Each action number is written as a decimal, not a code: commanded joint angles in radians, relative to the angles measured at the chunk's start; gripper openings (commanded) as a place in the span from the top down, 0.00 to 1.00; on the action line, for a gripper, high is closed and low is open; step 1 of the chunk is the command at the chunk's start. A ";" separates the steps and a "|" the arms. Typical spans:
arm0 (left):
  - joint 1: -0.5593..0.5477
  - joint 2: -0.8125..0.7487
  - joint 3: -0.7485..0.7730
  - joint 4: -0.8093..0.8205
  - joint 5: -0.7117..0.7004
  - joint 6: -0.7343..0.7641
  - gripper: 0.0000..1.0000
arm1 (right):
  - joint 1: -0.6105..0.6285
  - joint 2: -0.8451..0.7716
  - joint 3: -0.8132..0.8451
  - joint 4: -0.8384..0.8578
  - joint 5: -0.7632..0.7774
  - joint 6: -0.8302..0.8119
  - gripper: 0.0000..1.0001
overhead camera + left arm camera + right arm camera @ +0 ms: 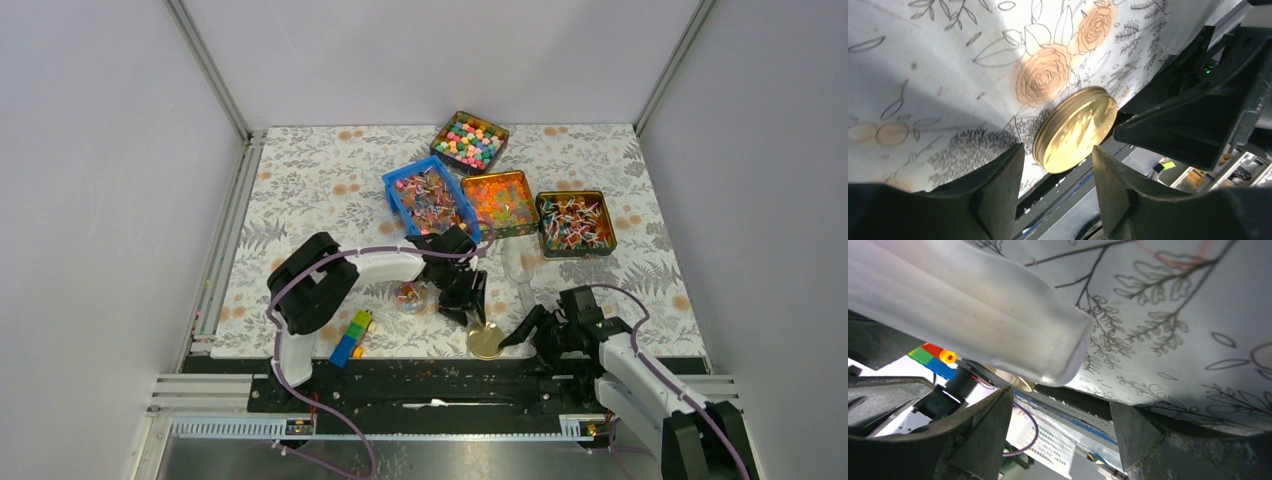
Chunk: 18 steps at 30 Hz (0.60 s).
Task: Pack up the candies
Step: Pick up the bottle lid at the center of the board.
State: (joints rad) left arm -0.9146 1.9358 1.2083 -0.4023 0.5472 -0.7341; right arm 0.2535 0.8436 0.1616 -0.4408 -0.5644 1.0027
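Floral cloth (300, 190) covers the table inside plain grey walls.

The left gripper (1058, 156) is half open and holds nothing. A gold lid (1075, 130) lies flat on the cloth just past its fingertips, at the near edge of the table, in line with the gap between them. From above, this gripper (474, 312) points down just behind the lid (486, 342).

The right gripper (1060, 400) is wide apart and also empty. A clear, frosted container (973, 305) fills the upper left of its wrist view, ahead of the fingers and not between them. I cannot tell whether it touches them. From above, the right gripper (518, 335) sits just right of the lid, the two claws near each other on either side of it.

A small clump of coloured bits (408, 296) lies beside the left wrist. Stacked blocks (352, 335) in green, yellow and blue lie near the left arm's base.

The candies (430, 197) fill a blue tray (392, 195) at the back of the table, close to the left wrist. Beside it stand three tins: coloured balls (469, 140) behind, orange sweets (499, 202) touching its right side, and a tin of mixed sweets with white sticks (575, 222) farther right.
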 commanded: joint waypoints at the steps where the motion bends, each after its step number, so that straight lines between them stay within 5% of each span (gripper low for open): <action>1: -0.003 0.054 0.003 0.103 0.090 -0.014 0.52 | -0.004 -0.067 -0.090 0.138 0.117 0.109 0.24; 11: -0.033 0.032 -0.088 0.330 0.220 -0.132 0.62 | -0.004 -0.154 -0.148 0.228 0.107 0.175 0.25; 18: -0.028 -0.073 0.022 0.025 0.012 0.084 0.35 | -0.003 -0.165 0.039 -0.019 0.151 0.025 0.19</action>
State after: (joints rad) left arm -0.9428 1.9717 1.1446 -0.2207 0.6971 -0.7914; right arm 0.2619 0.6689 0.1421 -0.4160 -0.5728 1.1454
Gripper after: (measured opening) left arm 0.590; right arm 0.790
